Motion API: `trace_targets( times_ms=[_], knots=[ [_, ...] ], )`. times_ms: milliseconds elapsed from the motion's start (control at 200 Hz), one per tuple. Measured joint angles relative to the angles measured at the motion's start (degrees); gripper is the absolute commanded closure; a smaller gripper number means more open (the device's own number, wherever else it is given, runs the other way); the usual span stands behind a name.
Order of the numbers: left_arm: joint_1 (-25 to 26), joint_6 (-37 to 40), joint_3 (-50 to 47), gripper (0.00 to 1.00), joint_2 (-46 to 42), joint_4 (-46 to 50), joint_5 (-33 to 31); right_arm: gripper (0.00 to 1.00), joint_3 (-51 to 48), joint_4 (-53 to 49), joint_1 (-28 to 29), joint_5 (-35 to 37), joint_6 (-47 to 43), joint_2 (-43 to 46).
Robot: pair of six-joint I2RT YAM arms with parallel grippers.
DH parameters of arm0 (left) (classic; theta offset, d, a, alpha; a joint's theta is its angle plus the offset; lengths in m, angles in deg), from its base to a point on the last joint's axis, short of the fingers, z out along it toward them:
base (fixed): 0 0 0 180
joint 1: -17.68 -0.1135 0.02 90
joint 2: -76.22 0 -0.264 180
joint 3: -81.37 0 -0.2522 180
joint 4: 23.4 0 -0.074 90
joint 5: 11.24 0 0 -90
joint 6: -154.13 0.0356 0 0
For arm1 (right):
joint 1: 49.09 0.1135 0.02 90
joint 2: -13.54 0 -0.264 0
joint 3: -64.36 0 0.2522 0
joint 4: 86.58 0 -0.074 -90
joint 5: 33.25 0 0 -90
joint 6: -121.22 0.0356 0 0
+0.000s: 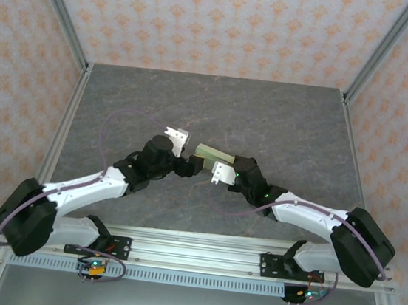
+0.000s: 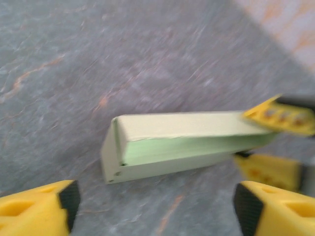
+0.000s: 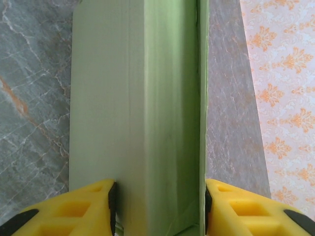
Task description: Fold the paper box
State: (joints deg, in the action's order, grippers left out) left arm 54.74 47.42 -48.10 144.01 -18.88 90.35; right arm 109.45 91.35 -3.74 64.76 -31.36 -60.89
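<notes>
The right gripper (image 3: 160, 196) pinches the nearly formed paper box (image 3: 138, 98) while the left gripper (image 2: 155, 202), spread, faces its far end; next, likely, pressing that loose end shut squarely.

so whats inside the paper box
The paper box is open toward the left wrist camera, and bare pale green card shows inside. Its end held by the right gripper is covered.
</notes>
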Motion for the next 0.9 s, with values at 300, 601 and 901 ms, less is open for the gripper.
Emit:
trace_targets(
  times_ms=[300, 601, 901],
  knots=[
    [-2.36, 0.24, 8.59, 0.02, 3.74, 3.23, 0.31, 0.53, 0.00, 0.48, 0.00, 0.09, 1.07, -0.31],
    [-4.92, -2.54, 13.73, 0.18, 22.64, 3.30, -1.79, 0.51, 0.00, 0.46, -0.57, -0.83, 2.38, -0.46],
    [-4.90, -7.72, 5.84, 0.19, 24.26, -13.18, -2.32, 0.45, -0.11, 0.13, -2.29, -4.52, 5.14, 0.50]
  ],
)
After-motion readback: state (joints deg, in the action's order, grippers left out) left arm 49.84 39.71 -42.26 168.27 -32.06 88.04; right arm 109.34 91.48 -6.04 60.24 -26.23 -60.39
